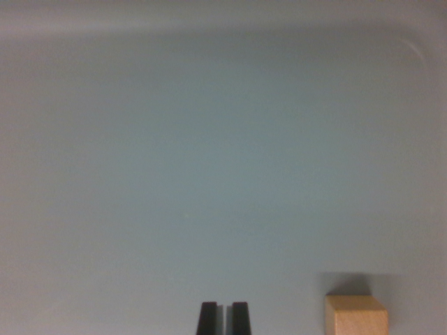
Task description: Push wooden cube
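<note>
Wooden cube (355, 315), one, on pale tray (209, 174), right of two nearly closed, empty fingers (223, 318).

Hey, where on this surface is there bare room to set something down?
Nearly all of the pale surface is bare: everything above the jaws and across to the wrist view's left. The only crowded spot is the bottom edge, where the gripper sits near the wooden cube at the wrist view's lower right, with a narrow bare gap between them.

Bare grey tray (209, 139) (place cannot be told).
</note>
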